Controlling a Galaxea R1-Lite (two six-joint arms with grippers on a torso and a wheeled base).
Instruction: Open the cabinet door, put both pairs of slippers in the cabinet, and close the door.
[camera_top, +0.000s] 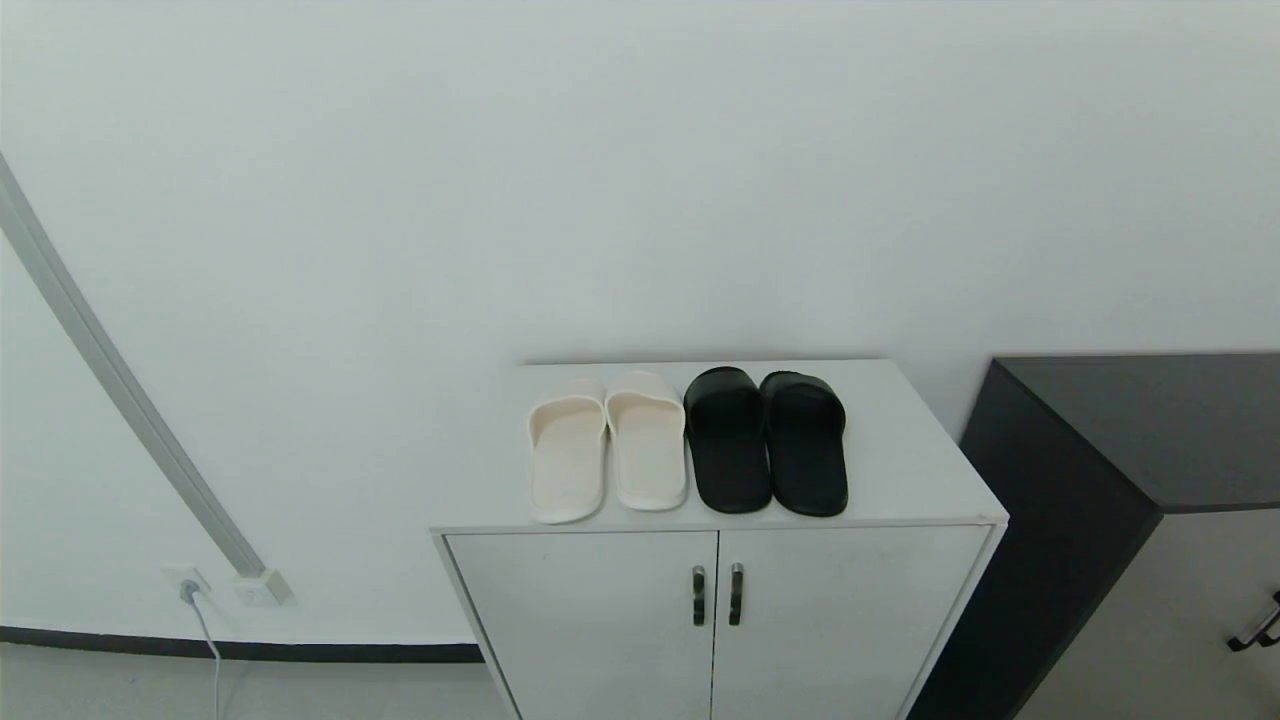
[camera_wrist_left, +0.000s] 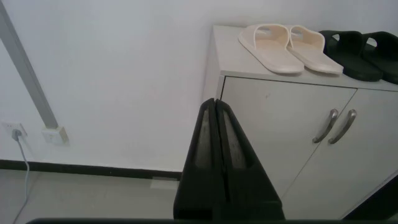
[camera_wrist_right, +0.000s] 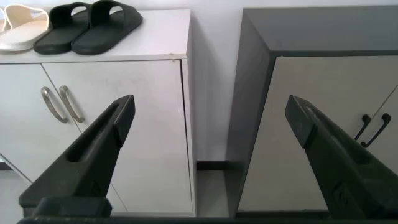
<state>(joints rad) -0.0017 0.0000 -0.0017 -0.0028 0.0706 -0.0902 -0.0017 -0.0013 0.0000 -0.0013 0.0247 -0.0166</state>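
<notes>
- Cabinet doors (camera_top: 590, 620) shut; we'd pull the rigid handles (camera_top: 736, 594) first.
- White slippers (camera_top: 608, 450), black slippers (camera_top: 768, 442): probably light and bendy; pinch the straps.
- Left pincer (camera_wrist_left: 215, 102) closed and empty, right pincer (camera_wrist_right: 210, 102) wide.

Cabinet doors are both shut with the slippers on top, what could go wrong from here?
1. The two handles sit close together at the door seam, so the right gripper, fingers open, might hook both at once.
2. The white slippers reach almost to the front edge of the cabinet top; a jerky pull could shake one off.
3. The dark cabinet stands close on the right, so the right arm may bump it.
</notes>
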